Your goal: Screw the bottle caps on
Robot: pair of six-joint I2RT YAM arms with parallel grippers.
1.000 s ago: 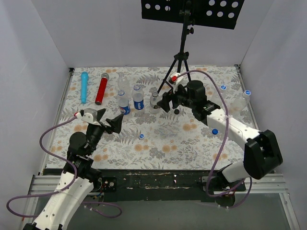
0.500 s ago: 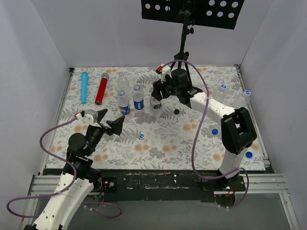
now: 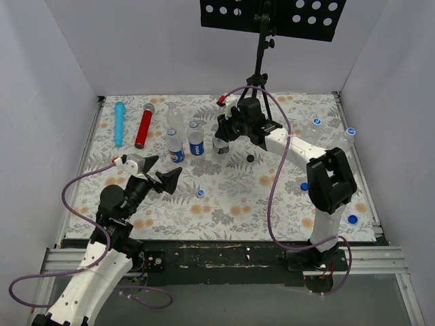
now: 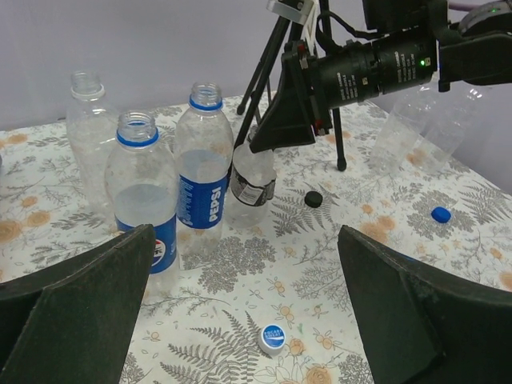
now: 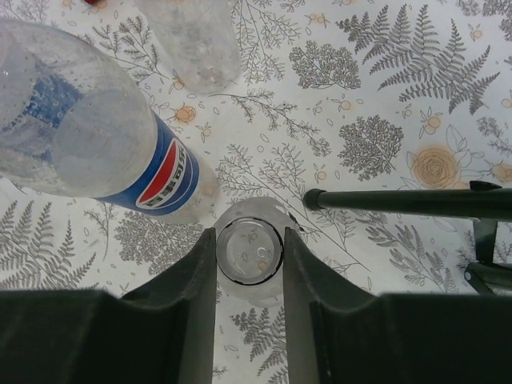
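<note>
Floral counter [image 3: 238,197]: right gripper [image 5: 250,264] has just clamped the small clear uncapped plastic bottle [image 4: 254,180], bracing it for capping; left gripper [image 3: 162,170] spread wide.

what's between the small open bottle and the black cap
Bare floral cloth only; left wrist view shows the small open bottle and black cap apart.

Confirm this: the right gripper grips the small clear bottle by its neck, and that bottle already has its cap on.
Not quite. The right gripper grips the small clear bottle by its neck, but that bottle has no cap: the right wrist view looks down into its open mouth.
</note>
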